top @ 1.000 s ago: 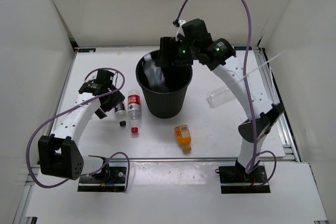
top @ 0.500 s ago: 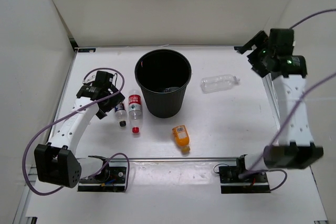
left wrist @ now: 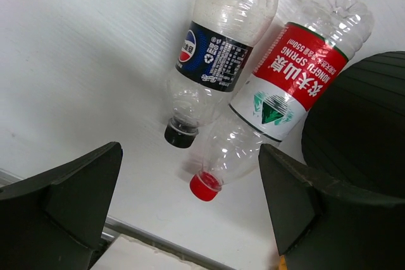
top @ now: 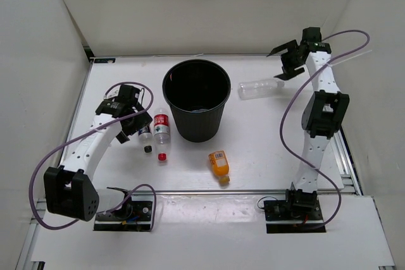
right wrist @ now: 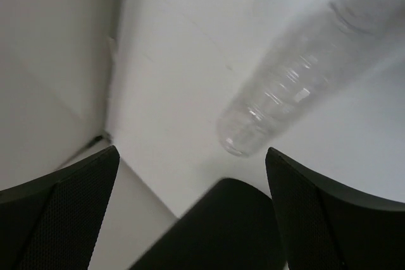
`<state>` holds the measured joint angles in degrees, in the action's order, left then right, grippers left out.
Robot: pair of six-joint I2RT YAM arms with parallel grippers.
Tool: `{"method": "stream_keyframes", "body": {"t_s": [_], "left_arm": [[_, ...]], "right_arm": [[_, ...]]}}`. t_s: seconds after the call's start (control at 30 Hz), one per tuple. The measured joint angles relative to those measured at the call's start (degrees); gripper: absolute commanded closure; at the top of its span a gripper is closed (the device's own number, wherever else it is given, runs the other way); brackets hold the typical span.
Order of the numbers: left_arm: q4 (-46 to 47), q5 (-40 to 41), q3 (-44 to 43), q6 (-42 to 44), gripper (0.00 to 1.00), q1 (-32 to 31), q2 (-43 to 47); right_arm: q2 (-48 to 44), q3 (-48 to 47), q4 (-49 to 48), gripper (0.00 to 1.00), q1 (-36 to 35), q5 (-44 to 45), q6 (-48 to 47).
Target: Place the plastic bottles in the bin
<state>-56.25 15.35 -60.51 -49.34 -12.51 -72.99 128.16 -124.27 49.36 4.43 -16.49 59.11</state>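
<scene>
The black bin [top: 197,99] stands upright at mid table. A red-label bottle [top: 162,126] and a dark-label bottle [top: 145,134] lie side by side left of it. My left gripper [top: 130,121] hovers open just above them. In the left wrist view both bottles, dark-label [left wrist: 215,55] and red-label [left wrist: 288,83], lie ahead of the open left gripper [left wrist: 190,219], touching nothing. A squat orange bottle [top: 219,164] lies in front of the bin. A clear unlabelled bottle [top: 259,88] lies right of the bin. My right gripper [top: 285,61] hangs open beyond it, empty; its wrist view shows that bottle [right wrist: 304,86].
White walls enclose the table on the left, back and right. A metal rail [top: 221,191] runs along the table's near edge. The bin's ribbed side [left wrist: 361,124] fills the right of the left wrist view. Something pale glints at the bin's bottom [top: 202,109].
The right arm has swung from above the bin to the back right corner, its gripper open. The clear unlabelled bottle now lies farther back. The left gripper has hardly moved.
</scene>
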Motion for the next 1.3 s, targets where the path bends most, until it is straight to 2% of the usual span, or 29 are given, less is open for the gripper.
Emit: {"method": "stream_keyframes", "body": {"t_s": [0.1, 0.3, 0.4, 0.47, 0.6, 0.77, 0.97, 1.17, 1.3], "left_arm": [[-1.4, 0.5, -2.4, 1.2, 0.00, 0.0, -1.8], [-3.3, 2.3, -8.0, 3.8, 0.00, 0.0, -5.8], [-4.0, 3.2, -8.8, 4.9, 0.00, 0.0, -6.8], [-4.9, 3.7, -9.1, 5.4, 0.00, 0.0, -7.6], [-5.9, 4.1, -10.0, 5.7, 0.00, 0.1, -9.3], [-6.8, 3.9, -10.2, 5.4, 0.00, 1.3, -10.1], [-6.3, 1.9, -10.2, 4.9, 0.00, 2.7, -10.2], [-5.3, -1.7, -10.2, 4.5, 0.00, 2.7, -11.3], [-5.0, -3.3, -10.3, 4.0, 0.00, 2.7, -11.7]], "right_arm": [[6.3, -5.4, -5.6, 0.01, 0.8, -4.6, 4.7], [19.8, -7.8, -11.8, 0.01, 1.6, -11.4, 13.0], [22.9, -7.1, -12.7, 0.01, 1.6, -16.6, 16.5], [22.8, -6.8, -13.3, 0.01, 1.2, -16.7, 16.4], [19.2, 0.0, -15.3, 0.01, 0.6, -17.8, 15.0], [14.4, 6.9, -14.5, 0.01, -0.2, -18.1, 8.9], [7.9, 8.2, -13.5, 0.01, -0.3, -18.4, 1.3], [-2.8, 8.6, -13.9, 0.01, 0.1, -18.4, -6.1], [-12.0, 12.8, -13.4, 0.01, -0.2, -17.0, -13.6]]}}
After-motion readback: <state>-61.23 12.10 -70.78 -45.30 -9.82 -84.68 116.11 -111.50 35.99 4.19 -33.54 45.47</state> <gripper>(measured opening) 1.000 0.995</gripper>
